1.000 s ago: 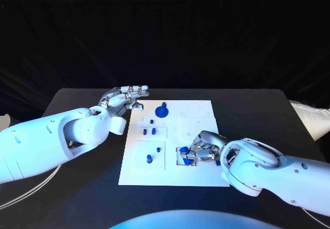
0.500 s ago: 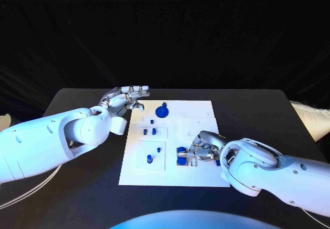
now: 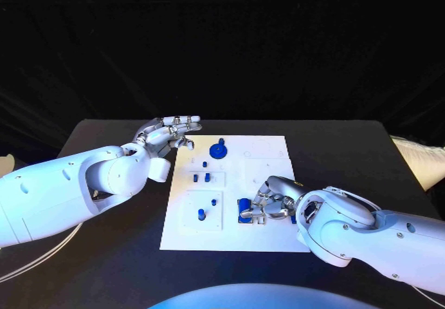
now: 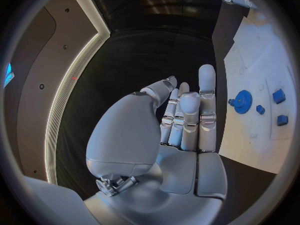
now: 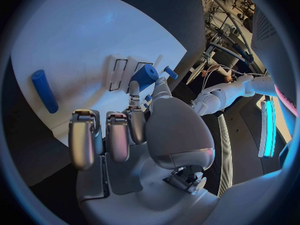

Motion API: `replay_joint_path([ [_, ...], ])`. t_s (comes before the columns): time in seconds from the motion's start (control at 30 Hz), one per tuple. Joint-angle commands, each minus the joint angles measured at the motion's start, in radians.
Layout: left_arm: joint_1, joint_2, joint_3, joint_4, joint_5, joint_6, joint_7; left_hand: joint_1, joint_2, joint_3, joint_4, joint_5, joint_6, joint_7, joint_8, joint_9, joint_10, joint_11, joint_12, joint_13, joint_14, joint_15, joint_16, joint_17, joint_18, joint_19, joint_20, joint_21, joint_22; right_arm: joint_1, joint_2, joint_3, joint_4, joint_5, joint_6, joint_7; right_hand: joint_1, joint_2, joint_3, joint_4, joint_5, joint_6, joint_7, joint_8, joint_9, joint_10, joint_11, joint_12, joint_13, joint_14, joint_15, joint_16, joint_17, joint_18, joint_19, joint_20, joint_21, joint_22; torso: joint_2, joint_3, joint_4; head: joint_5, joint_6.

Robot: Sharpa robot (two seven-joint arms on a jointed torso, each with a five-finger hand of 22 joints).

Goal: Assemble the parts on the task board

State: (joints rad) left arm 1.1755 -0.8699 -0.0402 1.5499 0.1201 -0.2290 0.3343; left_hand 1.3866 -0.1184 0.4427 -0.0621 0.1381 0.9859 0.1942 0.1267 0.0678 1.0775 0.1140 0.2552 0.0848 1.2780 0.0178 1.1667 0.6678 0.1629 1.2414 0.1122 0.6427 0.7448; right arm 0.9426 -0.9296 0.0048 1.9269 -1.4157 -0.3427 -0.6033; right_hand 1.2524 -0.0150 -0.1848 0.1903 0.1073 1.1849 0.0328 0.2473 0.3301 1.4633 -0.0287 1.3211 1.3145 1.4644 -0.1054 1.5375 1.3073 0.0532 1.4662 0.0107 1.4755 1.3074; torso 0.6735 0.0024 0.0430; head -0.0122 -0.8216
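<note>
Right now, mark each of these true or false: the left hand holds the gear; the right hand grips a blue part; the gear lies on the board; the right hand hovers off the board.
1. The left hand holds the blue gear. False: it holds nothing, fingers extended, beside the task board.
2. The right hand grips a blue block. True.
3. The gear lies on the board. True.
4. The right hand hovers off the board. False: it is over the board.

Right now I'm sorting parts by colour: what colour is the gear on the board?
Blue; the gear shows best in the left wrist view.
</note>
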Motion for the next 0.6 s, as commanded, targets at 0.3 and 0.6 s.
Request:
replay_joint_path([
  [0.3, 0.0, 0.001, 0.001, 0.003, -0.004, 0.022, 0.003, -0.006, 0.005, -0.001, -0.006, -0.001, -0.009, 0.001, 0.005, 0.001, -0.008, 0.002, 0.002, -0.002, -0.004, 0.005, 0.005, -0.001, 0.019, 0.001, 0.004, -0.002, 0.001, -0.001, 0.012, 0.0, -0.021, -0.063, 0.027, 0.0, 0.043, 0.021, 0.013, -0.024, -0.016, -0.005, 0.001, 0.007, 0.008, 0.048, -0.012, -0.005, 0.108, 0.095, 0.003, 0.004, 0.204, -0.02, 0.05, -0.006, 0.002, 0.129, 0.0, -0.0016, 0.0019, -0.001, -0.003],
  [0.6, 0.0, 0.001, 0.001, 0.002, -0.004, 0.023, 0.003, -0.006, 0.005, -0.001, -0.006, -0.001, -0.009, 0.001, 0.005, 0.001, -0.008, 0.002, 0.002, -0.002, -0.004, 0.005, 0.005, -0.001, 0.019, 0.001, 0.004, -0.002, 0.001, -0.003, -0.002, 0.0, -0.009, -0.053, 0.0, 0.012, 0.023, 0.021, 0.005, -0.014, -0.015, -0.007, 0.003, 0.006, 0.012, 0.049, -0.01, -0.003, 0.11, 0.095, 0.004, 0.004, 0.203, -0.02, 0.05, -0.006, 0.001, 0.128, 0.0, -0.0006, 0.0014, 0.0, -0.002],
])
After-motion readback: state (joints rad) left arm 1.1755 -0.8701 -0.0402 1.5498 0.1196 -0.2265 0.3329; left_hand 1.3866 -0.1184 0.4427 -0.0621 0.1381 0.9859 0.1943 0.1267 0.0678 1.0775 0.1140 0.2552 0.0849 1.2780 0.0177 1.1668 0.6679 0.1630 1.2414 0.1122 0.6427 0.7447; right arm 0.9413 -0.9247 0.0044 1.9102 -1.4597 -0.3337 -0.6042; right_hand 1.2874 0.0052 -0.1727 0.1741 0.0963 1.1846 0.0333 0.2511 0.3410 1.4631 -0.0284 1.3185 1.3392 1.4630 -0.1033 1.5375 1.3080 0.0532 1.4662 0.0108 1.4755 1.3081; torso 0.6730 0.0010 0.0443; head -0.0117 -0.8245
